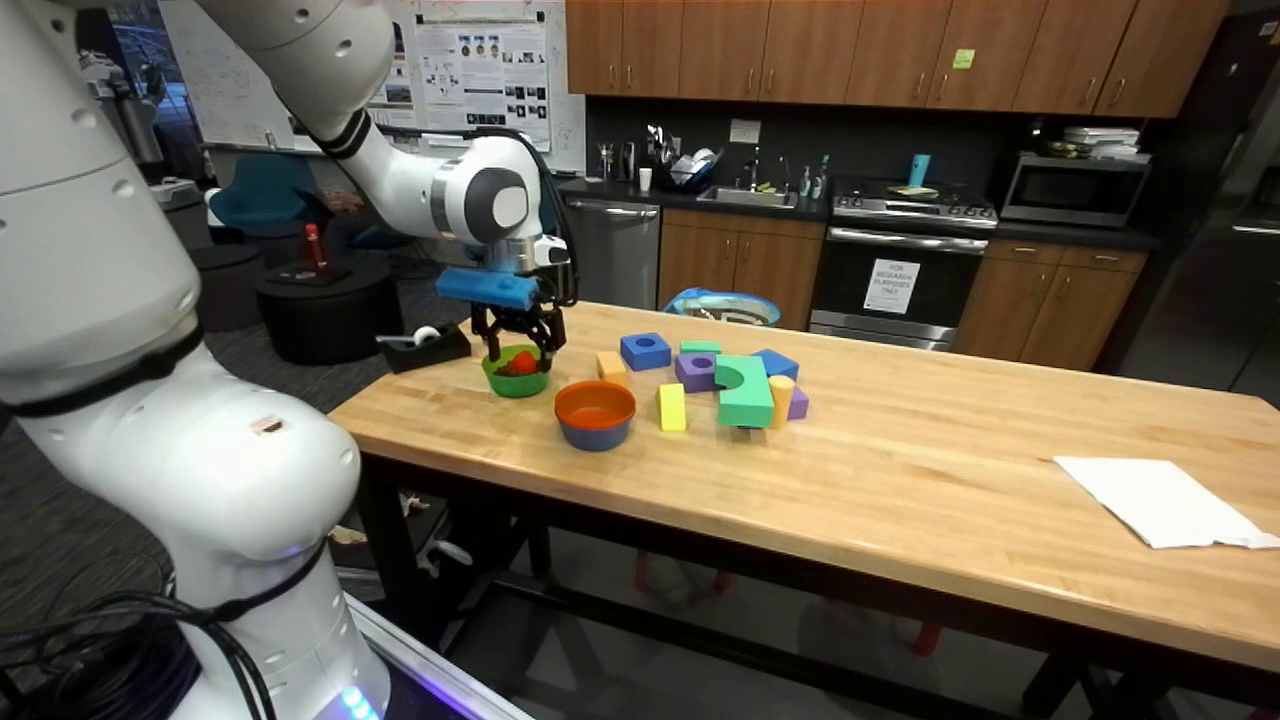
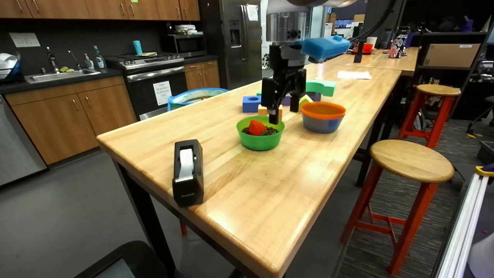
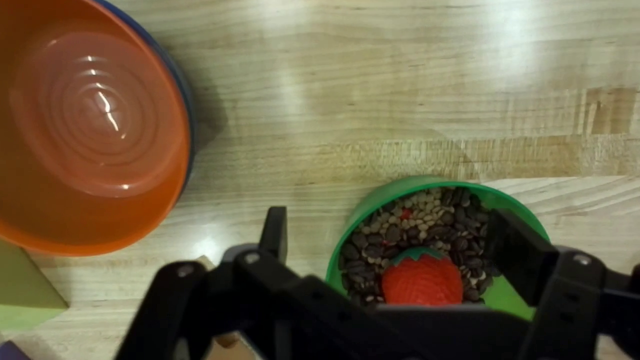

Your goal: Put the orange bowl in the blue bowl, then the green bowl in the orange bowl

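Green bowl [image 2: 259,143] on the tabletop [image 2: 239,179], a strawberry [image 2: 256,127] and loose dark beans [image 3: 400,233] inside it: from where I'm standing, a lopsided grip on one wall could tip it and scatter the lot. The orange bowl [image 2: 323,110] already sits nested in the blue bowl [image 2: 322,125], near the green one but apart; lowered off-centre, the green bowl might catch the orange rim, tilt and spill. The black tool [image 2: 284,113] hangs over the green bowl, its fingers [image 3: 520,260] spread wide and holding nothing; in the wrist view one overlaps the bowl, the other lies outside it, and whether either touches, I can't tell
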`<state>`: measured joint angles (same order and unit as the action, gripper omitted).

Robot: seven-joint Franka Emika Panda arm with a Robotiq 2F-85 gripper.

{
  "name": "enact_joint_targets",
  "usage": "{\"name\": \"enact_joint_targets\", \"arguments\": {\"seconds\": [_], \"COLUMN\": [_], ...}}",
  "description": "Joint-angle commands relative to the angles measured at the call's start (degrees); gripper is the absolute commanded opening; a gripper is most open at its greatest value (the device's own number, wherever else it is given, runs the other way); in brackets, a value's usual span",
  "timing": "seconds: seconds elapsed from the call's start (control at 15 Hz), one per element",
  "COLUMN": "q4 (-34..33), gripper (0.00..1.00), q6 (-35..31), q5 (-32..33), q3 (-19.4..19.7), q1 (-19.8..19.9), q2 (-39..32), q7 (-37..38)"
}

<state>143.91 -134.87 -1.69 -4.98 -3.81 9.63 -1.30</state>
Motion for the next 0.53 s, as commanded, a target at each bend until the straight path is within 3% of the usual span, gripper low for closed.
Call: {"name": "enact_joint_targets", "arguments": {"seconds": [0.0,0.27,0.47], "q4": [-0.2,-0.1,1.2], "gripper": [1.0,1.0,1.0], "q6": [0.1,0.1,-4.9], "q5": [0.0,0.0,1.5], "q3": [0.5,0.4,-0.1], "q1": [-0.3,-0.4,0.3], "q2": [-0.1,-0.3,-0.1], "q7": [-0.2,-0.2,4.6]}}
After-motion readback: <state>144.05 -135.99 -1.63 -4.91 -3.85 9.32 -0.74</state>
